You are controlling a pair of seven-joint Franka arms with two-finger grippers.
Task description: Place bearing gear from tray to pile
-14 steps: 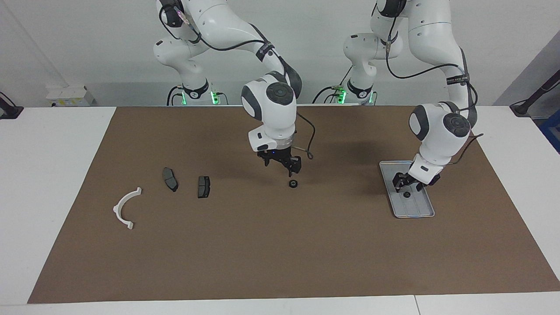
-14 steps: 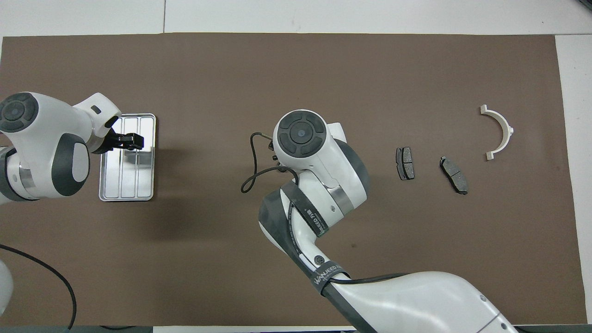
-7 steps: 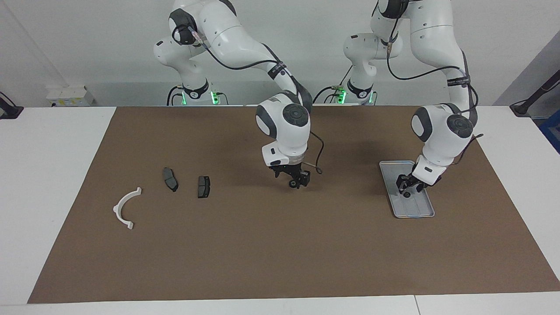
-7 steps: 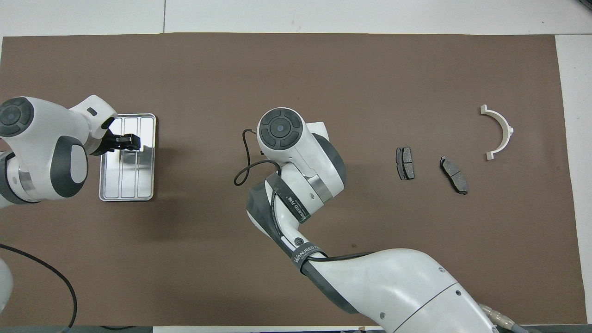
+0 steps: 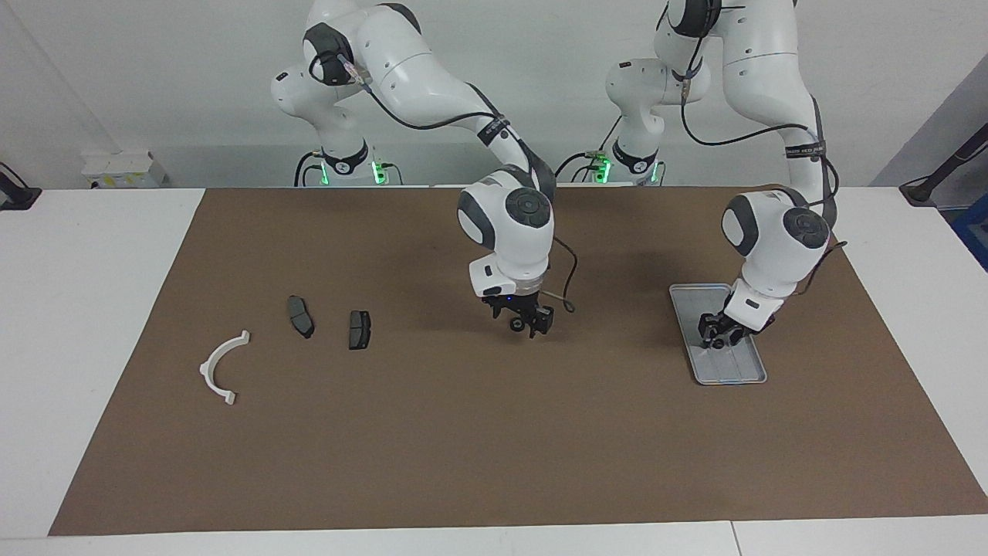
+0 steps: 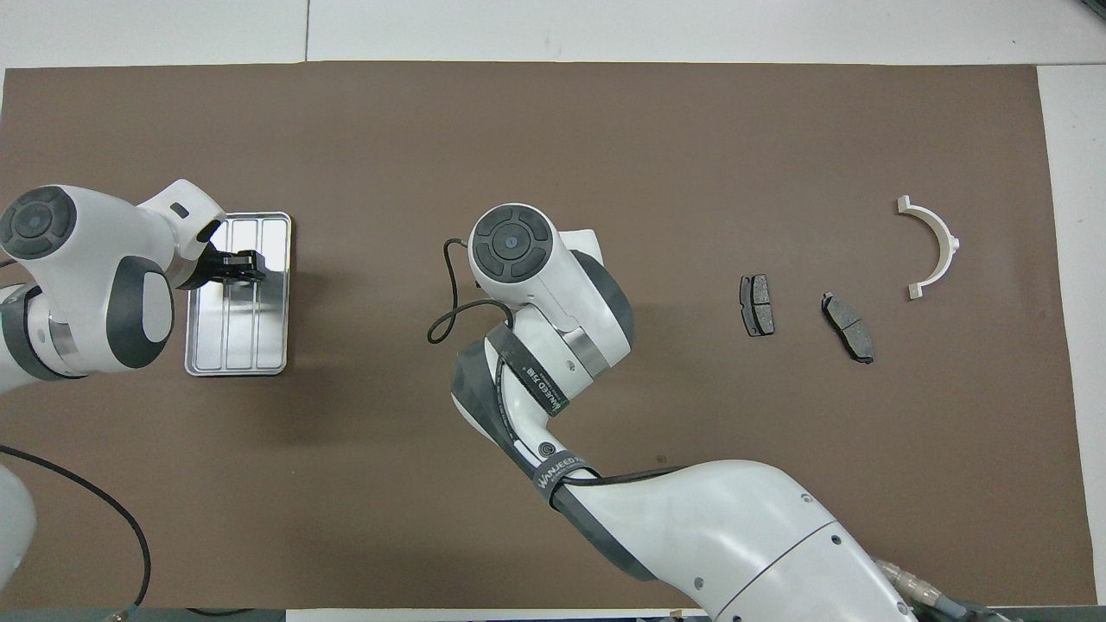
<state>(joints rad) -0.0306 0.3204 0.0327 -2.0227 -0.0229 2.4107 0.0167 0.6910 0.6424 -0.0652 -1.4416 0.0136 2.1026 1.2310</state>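
The silver tray lies at the left arm's end of the brown mat. My left gripper is down inside it, right at a small black bearing gear that it mostly hides. A second black bearing gear lies on the mat's middle. My right gripper is open just above it. In the overhead view the right arm hides this gear. The pile is a white bracket and two dark brake pads.
The brown mat covers most of the white table. A loose black cable hangs from the right wrist above the mat. Between the middle gear and the nearest brake pad the mat is bare.
My right gripper came down and shifted toward the left arm's end, so it now hovers just above the gear on the mat. My left gripper sank lower in the tray onto its gear.
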